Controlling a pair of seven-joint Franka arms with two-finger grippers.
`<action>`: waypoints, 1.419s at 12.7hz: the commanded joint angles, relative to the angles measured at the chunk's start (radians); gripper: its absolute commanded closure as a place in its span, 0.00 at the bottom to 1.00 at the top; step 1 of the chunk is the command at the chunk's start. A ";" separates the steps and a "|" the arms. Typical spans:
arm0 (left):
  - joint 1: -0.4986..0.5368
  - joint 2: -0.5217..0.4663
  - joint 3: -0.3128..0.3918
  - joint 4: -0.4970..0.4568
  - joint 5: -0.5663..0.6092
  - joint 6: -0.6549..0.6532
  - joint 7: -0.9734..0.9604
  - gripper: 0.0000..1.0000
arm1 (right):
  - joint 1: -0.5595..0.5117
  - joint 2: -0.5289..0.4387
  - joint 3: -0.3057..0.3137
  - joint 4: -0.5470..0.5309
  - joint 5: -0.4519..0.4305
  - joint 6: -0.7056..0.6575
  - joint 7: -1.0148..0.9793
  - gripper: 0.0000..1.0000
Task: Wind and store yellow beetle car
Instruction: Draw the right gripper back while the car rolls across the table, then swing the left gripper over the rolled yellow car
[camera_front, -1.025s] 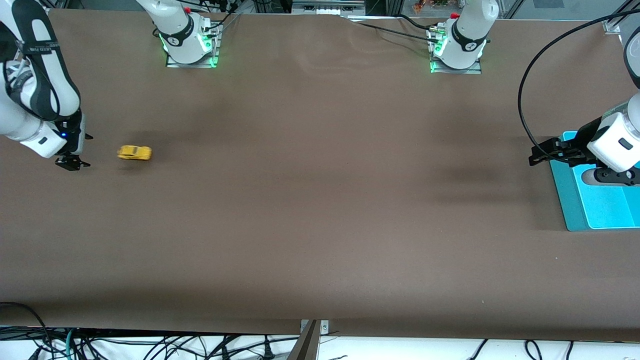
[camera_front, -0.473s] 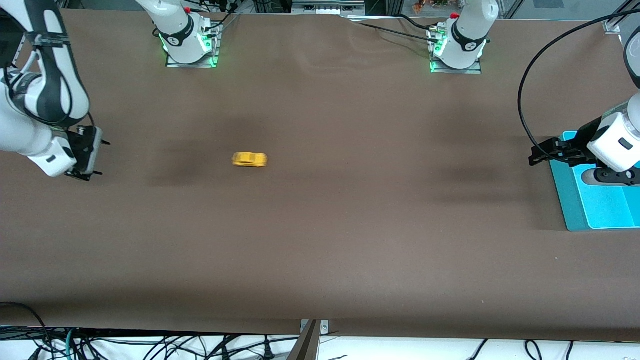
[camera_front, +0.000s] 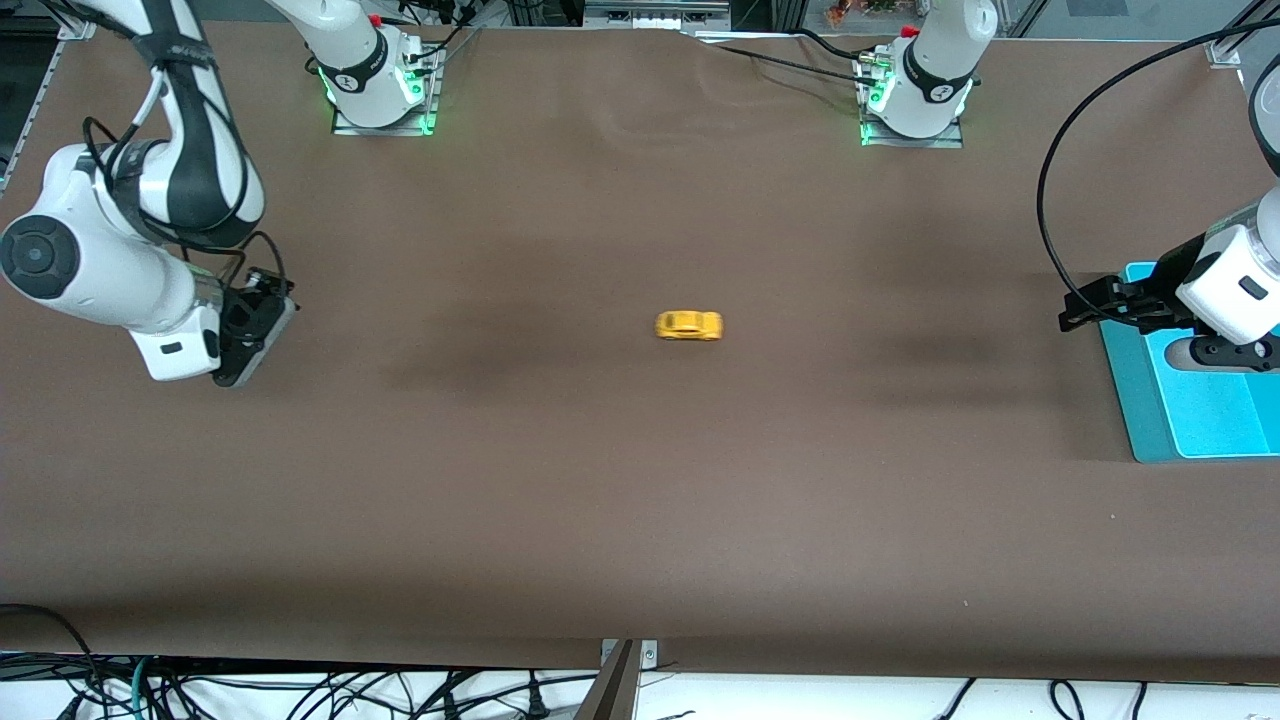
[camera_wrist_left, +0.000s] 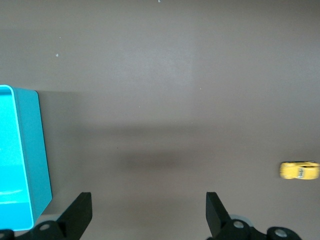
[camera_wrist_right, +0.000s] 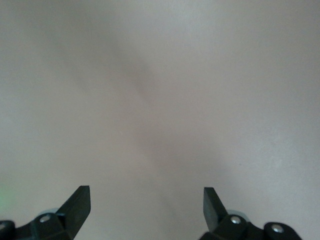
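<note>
The yellow beetle car (camera_front: 689, 326) is rolling alone across mid-table (wheels down). The right gripper (camera_wrist_right: 145, 200) is hanging over bare brown table (camera_front: 640, 500), jaws spread and empty; the left gripper (camera_front: 1085, 305), likewise spread and empty, is hovering beside a turquoise tray (camera_front: 1125, 390).

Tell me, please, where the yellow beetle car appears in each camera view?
Front view: yellow beetle car on the bare table, about midway between the two arms' ends.
Left wrist view: car at the picture's edge.
Right wrist view: not in it.
Shared landmark: teal tray.
</note>
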 joint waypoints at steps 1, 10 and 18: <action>0.010 0.014 0.000 0.028 -0.026 -0.019 0.024 0.00 | 0.030 0.017 -0.007 0.152 -0.010 -0.144 0.185 0.00; -0.027 0.086 -0.016 0.023 -0.026 -0.042 0.482 0.00 | -0.052 -0.202 -0.010 0.260 0.001 -0.419 0.769 0.00; -0.315 0.222 -0.026 0.003 -0.026 0.109 0.909 0.00 | -0.123 -0.230 -0.007 0.240 -0.009 -0.414 0.849 0.00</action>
